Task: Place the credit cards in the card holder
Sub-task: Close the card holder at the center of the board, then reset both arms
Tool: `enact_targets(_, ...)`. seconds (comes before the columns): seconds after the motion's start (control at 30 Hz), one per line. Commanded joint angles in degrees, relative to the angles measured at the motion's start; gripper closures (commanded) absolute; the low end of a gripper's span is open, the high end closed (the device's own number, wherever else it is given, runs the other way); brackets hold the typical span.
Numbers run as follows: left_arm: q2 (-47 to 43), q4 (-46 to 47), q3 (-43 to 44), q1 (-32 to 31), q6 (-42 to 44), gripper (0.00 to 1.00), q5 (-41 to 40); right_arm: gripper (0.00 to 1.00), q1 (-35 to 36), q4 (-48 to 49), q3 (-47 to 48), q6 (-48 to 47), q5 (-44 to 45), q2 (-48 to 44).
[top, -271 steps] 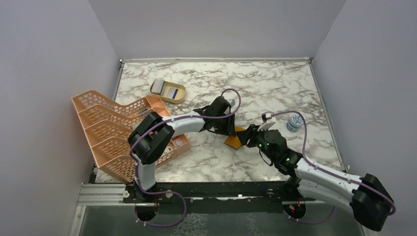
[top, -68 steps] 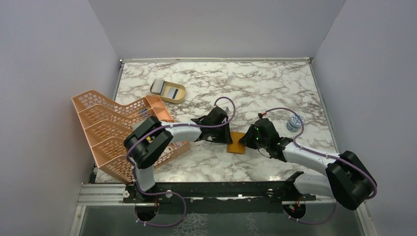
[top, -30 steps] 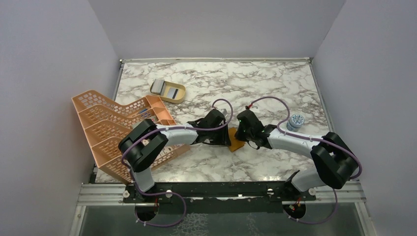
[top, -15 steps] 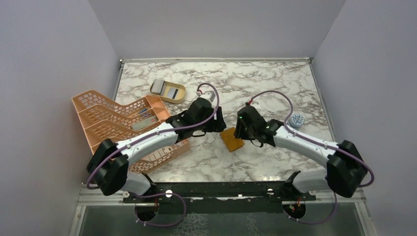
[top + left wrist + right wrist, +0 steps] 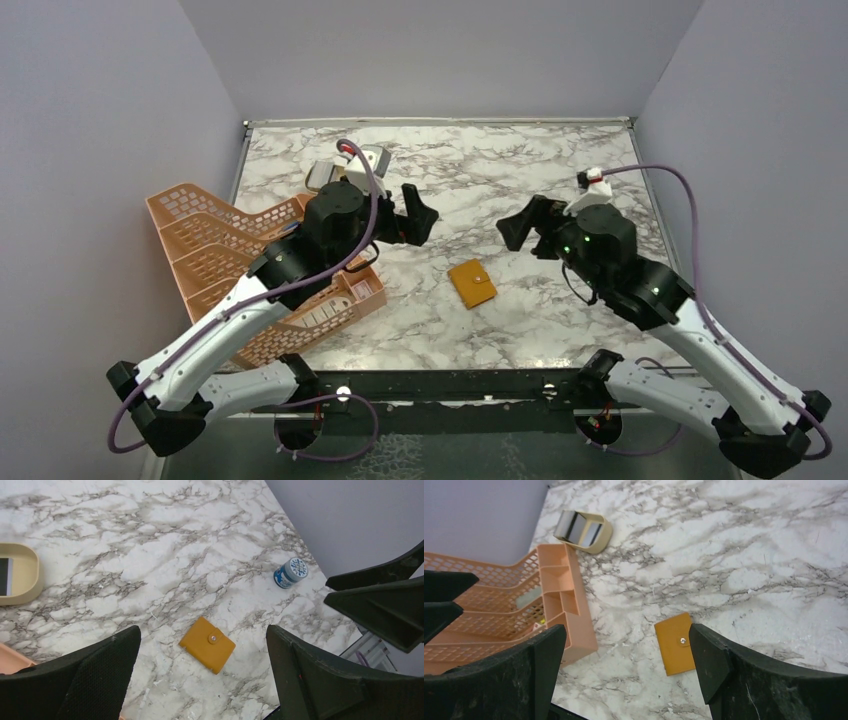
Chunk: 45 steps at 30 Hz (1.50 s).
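Card holder (image 5: 472, 284), dish (image 5: 606, 533), rack (image 5: 200, 245): one each

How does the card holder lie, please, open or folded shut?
Folded shut: card holder lies flat, flap snapped, only orange outside showing.

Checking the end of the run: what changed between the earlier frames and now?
Both arms lifted off the wallet and pulled apart, the left gripper going left and the right gripper going right. Both opened and let the wallet go. It lies closed, about where it was. The dish, rack and tin are unmoved.
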Motion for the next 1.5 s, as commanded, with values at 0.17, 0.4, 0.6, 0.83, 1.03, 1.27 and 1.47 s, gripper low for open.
enact_targets(0.17,-8.4,-0.4,-4.5,0.1,0.2,0.01,5.4,0.01,0.3,-2.1,-4.8,0.7,-1.8,-9.1)
enact_targets(0.4,-14.0,4.3,-13.7,0.1,-1.2,0.01,1.2,0.00,0.3,0.5,-10.5,3.0,-4.0,-12.6)
enact_targets(0.6,-13.3,4.6,-14.6,0.1,-0.7,0.01,1.3,0.00,0.3,-0.4,-10.6,3.9,-3.7,-12.5)
enact_targets(0.83,-13.2,4.5,-14.7,0.1,-0.7,0.01,0.2,0.00,0.3,-1.0,-10.1,3.7,-3.2,-12.4)
enact_targets(1.03,-12.9,4.6,-16.3,0.1,-1.3,0.01,-1.0,0.00,0.3,0.0,-12.3,3.2,-2.3,-12.6)
enact_targets(1.27,-12.0,5.3,-17.7,0.1,-1.5,0.01,-1.9,0.00,0.3,0.4,-13.0,3.3,-2.5,-12.0)
enact_targets(1.47,-12.1,5.9,-17.2,0.1,-1.2,0.01,-1.9,0.00,0.3,0.0,-12.5,3.1,-2.2,-12.5)
